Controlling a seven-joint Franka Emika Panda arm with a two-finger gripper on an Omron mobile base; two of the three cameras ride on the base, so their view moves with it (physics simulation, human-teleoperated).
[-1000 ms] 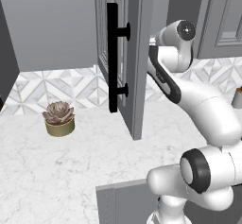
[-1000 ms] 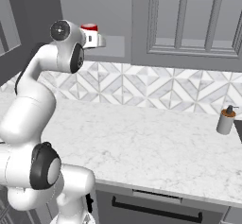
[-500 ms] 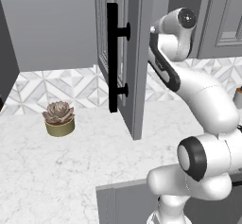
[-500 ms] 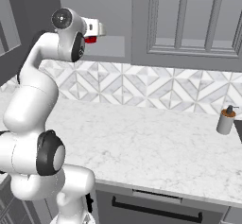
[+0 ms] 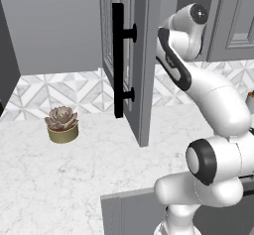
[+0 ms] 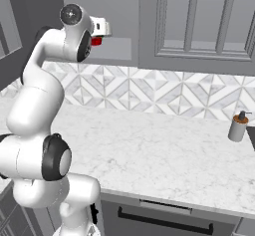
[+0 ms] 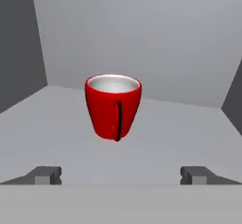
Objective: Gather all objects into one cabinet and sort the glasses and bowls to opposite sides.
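A red mug with a white inside (image 7: 113,106) stands upright on the grey floor inside the wall cabinet (image 7: 142,34), its handle turned toward the hand. My gripper (image 7: 122,175) is open a short way in front of the mug. Its fingertips (image 7: 47,173) sit wide apart with nothing between them. From the right base view the mug (image 6: 96,41) peeks out red just below my hand (image 6: 101,28), inside the open cabinet. The cabinet's grey panelled door (image 5: 141,65) swings out toward the base, its long black bar handle (image 5: 118,60) facing left.
A potted succulent (image 5: 62,125) sits on the marble counter (image 6: 164,140) left of the open door. A soap dispenser (image 6: 238,125) stands at the counter's far right. A shut glass-door cabinet (image 6: 199,21) hangs to the right of the open one.
The hand has lifted and drawn back a little from the red mug. The mug stays where it stood in the cabinet.
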